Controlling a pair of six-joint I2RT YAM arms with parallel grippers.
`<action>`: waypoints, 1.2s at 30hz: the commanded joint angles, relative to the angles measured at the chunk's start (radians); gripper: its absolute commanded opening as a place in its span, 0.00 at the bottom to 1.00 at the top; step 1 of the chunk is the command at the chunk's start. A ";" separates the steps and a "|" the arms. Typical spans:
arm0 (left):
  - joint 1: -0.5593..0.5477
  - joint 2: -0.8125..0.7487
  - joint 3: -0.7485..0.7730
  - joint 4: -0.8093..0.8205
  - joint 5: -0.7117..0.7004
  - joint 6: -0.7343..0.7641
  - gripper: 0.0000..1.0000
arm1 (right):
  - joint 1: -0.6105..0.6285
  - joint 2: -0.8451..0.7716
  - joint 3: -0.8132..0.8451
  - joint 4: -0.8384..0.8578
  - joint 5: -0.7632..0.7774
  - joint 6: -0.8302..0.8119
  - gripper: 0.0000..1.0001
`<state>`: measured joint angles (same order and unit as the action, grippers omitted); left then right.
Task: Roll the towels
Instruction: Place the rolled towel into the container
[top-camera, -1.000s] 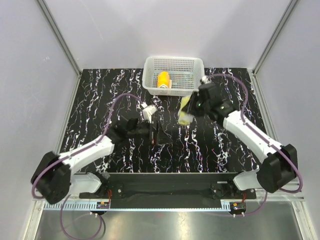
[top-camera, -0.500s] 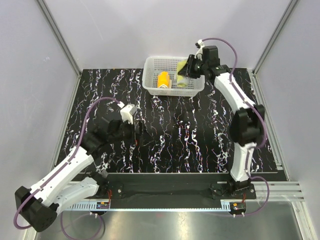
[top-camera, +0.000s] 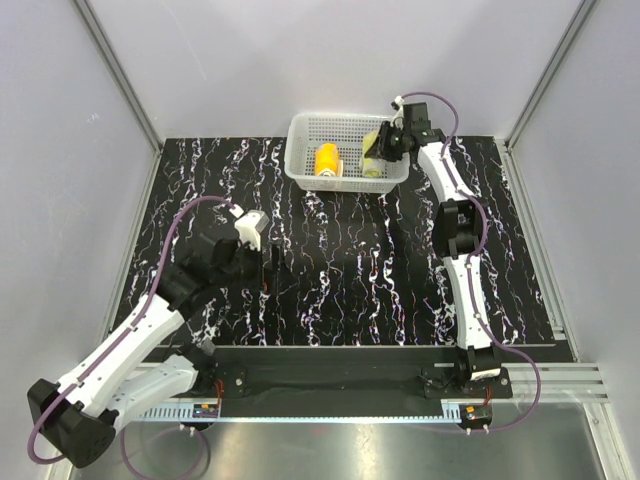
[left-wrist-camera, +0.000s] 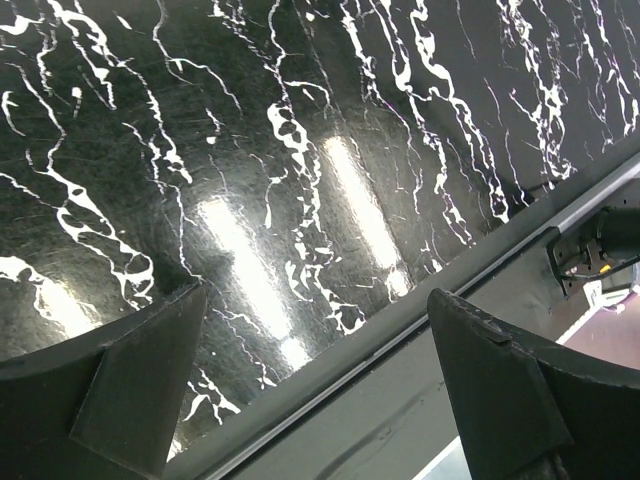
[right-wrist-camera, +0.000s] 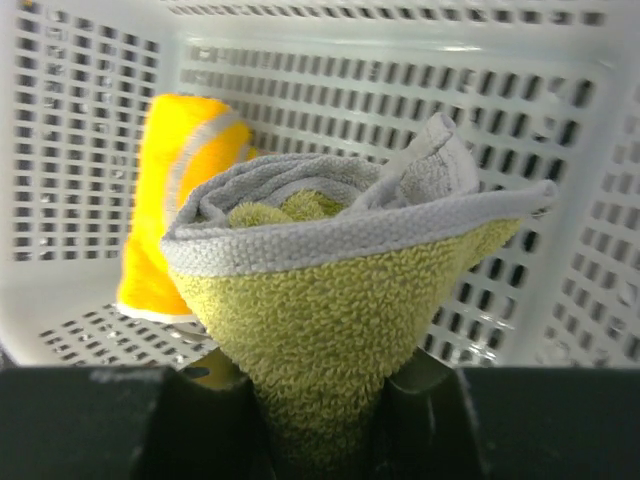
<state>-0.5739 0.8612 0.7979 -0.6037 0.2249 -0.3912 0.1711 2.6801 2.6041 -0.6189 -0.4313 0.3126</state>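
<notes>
Holding towel (top-camera: 372, 152) over basket (top-camera: 345, 117), arm (top-camera: 440, 170) outstretched

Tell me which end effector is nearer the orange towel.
Right. The right end effector hangs over the basket beside the orange towel, gripping the green-grey towel. The left end effector is open, over the front left part of the table.

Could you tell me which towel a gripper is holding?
The grey and yellow-green towel, pinched in the right gripper; the orange towel lies loose in the basket.
</notes>
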 joint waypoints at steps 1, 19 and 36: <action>0.028 0.010 0.014 0.018 0.014 0.025 0.99 | -0.010 0.017 0.054 -0.073 0.061 -0.041 0.22; 0.068 0.038 0.004 0.030 0.059 0.026 0.99 | -0.008 0.049 0.073 -0.266 0.367 -0.168 0.67; 0.077 0.042 0.003 0.032 0.065 0.026 0.99 | -0.010 -0.153 -0.001 -0.183 0.468 -0.153 1.00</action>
<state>-0.5026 0.9066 0.7975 -0.6033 0.2657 -0.3809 0.1654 2.6648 2.6045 -0.8360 -0.0284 0.1677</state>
